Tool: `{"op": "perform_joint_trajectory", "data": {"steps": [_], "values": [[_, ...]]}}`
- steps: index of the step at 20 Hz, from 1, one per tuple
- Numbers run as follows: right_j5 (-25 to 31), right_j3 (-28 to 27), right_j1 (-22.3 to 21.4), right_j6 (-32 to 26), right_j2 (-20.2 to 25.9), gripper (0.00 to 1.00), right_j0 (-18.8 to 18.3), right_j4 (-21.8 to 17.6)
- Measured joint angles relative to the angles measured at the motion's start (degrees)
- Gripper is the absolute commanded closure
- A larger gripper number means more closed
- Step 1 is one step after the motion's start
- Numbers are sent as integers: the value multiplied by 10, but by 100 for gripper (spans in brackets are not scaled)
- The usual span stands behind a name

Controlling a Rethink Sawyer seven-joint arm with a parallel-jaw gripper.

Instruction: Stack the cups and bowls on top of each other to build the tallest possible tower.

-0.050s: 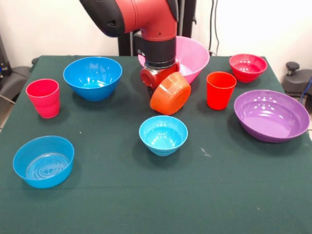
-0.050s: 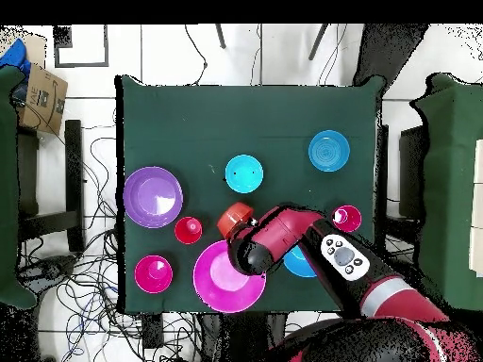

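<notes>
End effector (image 1: 157, 80) fingers hidden behind tilted orange bowl (image 1: 170, 94), down at table level.

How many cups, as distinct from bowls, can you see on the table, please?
2: the pinkish-red cup stands upright near the table's left edge in the front view; the orange-red cup stands upright between the pink bowl and purple bowl.

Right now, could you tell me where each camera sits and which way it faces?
Front view: across the table, facing the arm, whose pincer is at the tilted orange bowl, down at the cloth.
Overhead view: above the table, looking straight down; the arm enters from the bottom edge.
Both show the orange bowl, light-blue bowl and purple bowl.
</notes>
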Motion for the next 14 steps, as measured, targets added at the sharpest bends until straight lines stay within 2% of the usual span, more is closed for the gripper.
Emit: {"op": "perform_joint_trajectory", "data": {"steps": [9,14], "values": [[0,0,-5,0,-2,0,-14,22],[0,0,-24,0,7,0,-41,65]]}}
